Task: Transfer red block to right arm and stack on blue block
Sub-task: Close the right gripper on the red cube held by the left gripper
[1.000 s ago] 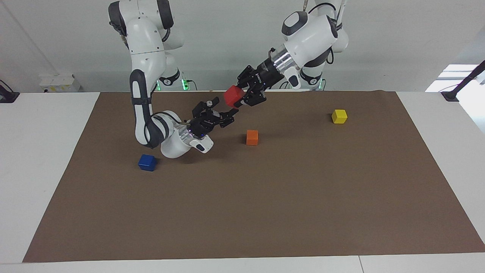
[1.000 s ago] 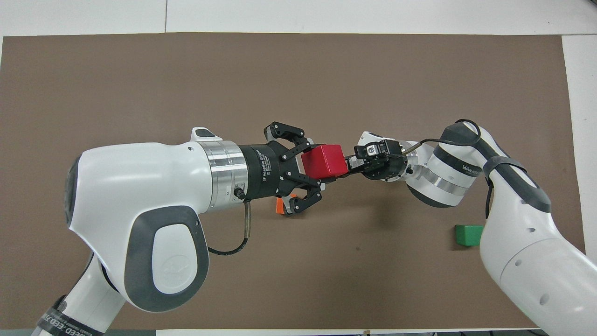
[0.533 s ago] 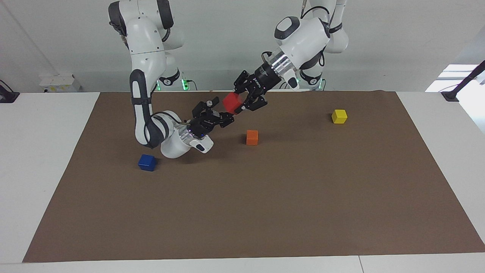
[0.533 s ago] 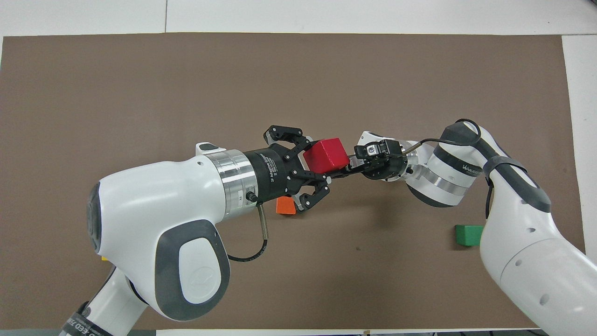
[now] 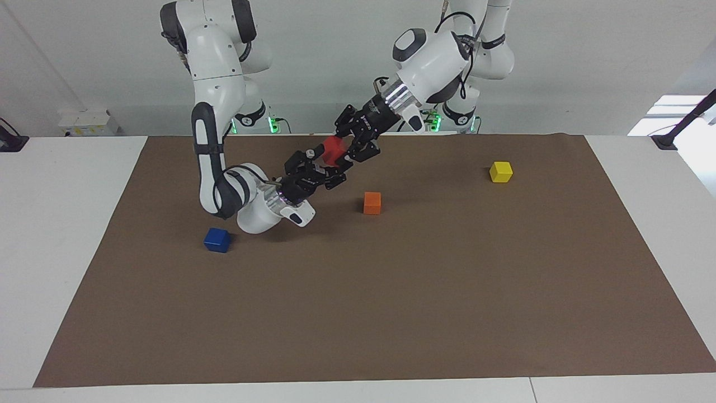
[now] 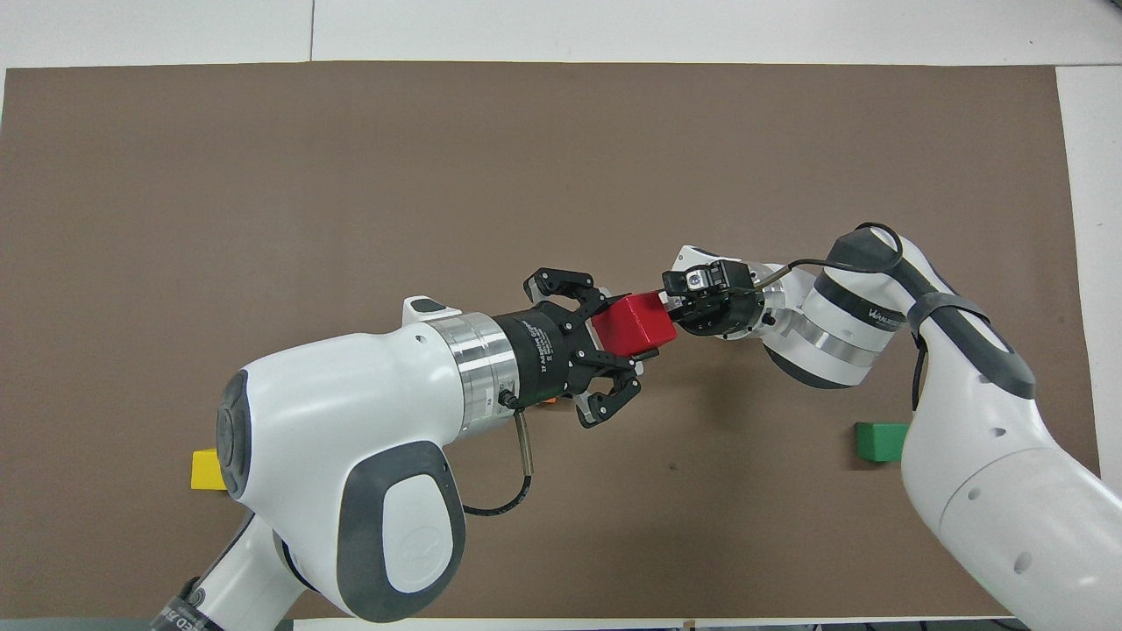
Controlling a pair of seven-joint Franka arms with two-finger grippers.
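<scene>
Above brown mat (image 5: 391, 308): left gripper (image 5: 344, 150) pinching red block (image 5: 334, 150), right gripper (image 5: 324, 163) spread.

White table (image 5: 67, 252), brown mat (image 5: 391, 302) covering most of top. 4 cubes directly on mat: blue block (image 5: 217, 239) toward right arm's end; orange cube (image 5: 372, 202) near middle; yellow cube (image 5: 500, 171) toward left arm's end; green cube (image 6: 879, 441) toward right arm's end, close to robots.

Left end effector (image 5: 342, 151) clamped, raised mid-table; right end effector (image 5: 320, 162) spread wide — facing it, tips meeting
</scene>
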